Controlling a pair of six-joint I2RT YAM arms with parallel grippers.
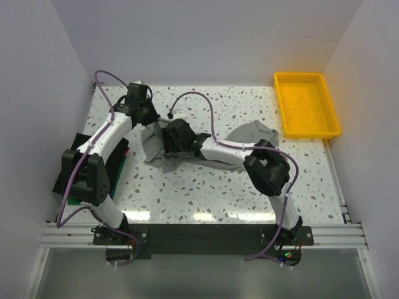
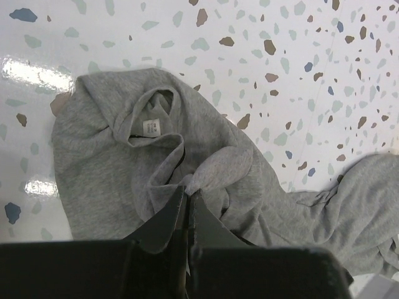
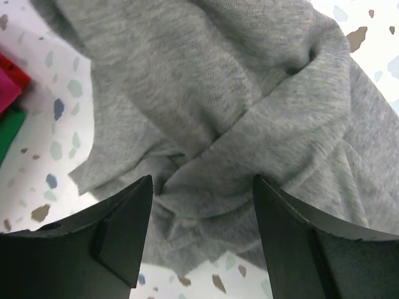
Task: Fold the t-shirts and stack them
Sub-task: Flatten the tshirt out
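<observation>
A heather-grey t-shirt (image 1: pixel 251 133) lies crumpled across the middle of the speckled table. Its collar and label face up in the left wrist view, where the shirt (image 2: pixel 118 168) fills the middle of the frame. My left gripper (image 1: pixel 148 118) (image 2: pixel 187 190) is shut on a raised fold of this shirt near the collar. My right gripper (image 1: pixel 168 148) (image 3: pixel 201 184) hangs open just above the bunched grey cloth (image 3: pixel 218 93), its two fingers apart and a fold of the cloth between them. A stack of folded t-shirts (image 1: pixel 76 143), black with a green edge (image 1: pixel 123 167), lies at the table's left side, partly under my left arm.
A yellow plastic tray (image 1: pixel 333 118) stands at the back right corner. Red and green cloth edges (image 3: pixel 7 93) show at the left of the right wrist view. White walls close in the table on three sides.
</observation>
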